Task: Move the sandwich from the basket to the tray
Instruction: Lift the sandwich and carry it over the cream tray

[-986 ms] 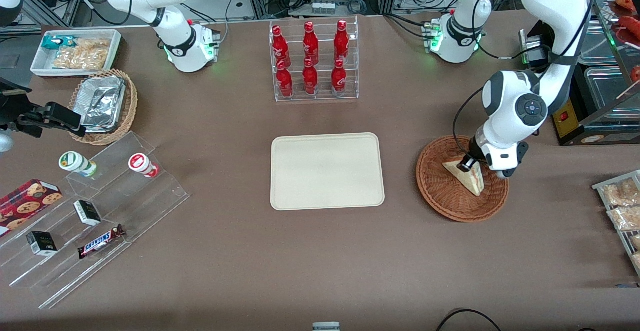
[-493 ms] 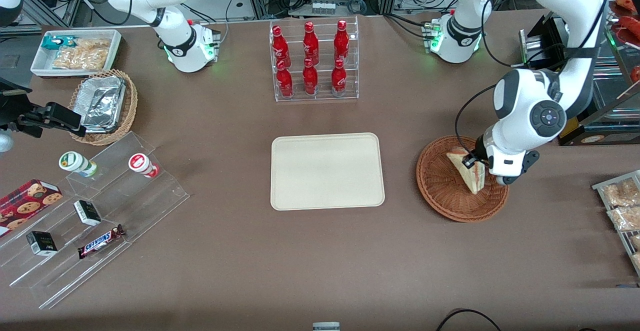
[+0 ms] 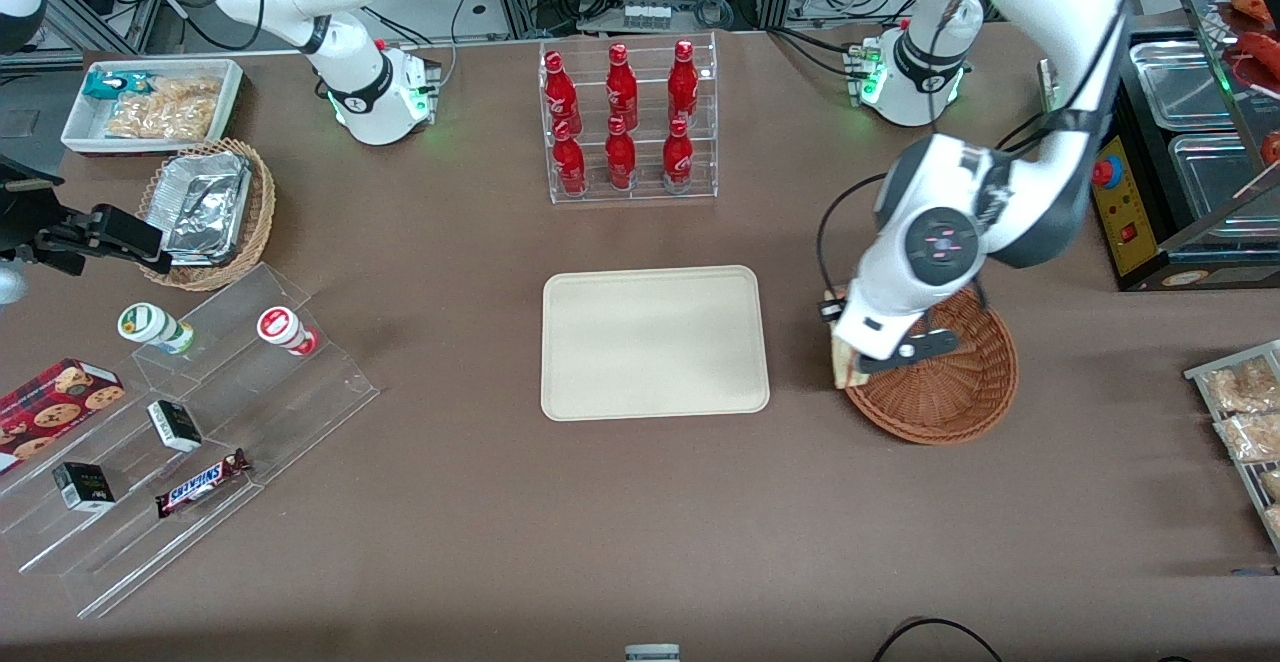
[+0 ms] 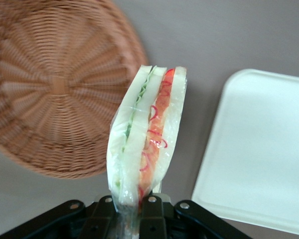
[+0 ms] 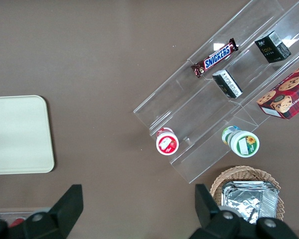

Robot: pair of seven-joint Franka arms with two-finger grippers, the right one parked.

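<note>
Soft, film-wrapped sandwich (image 4: 148, 137), light and easily crushed, hangs clamped at one end between the gripper (image 4: 131, 211) jaws (above the basket (image 3: 955, 382) rim, tray (image 3: 655, 340) nearby).

The left arm's end effector (image 4: 131, 211) hangs lifted, fingers (image 4: 105, 211) clamped together.

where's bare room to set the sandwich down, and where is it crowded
The tray is bare all over. Brown table lies free between the tray and the basket, where the gripper holds the sandwich aloft, and nearer the front camera than the tray. It is crowded at the bottle rack and the acrylic snack steps toward the parked arm's end.
</note>
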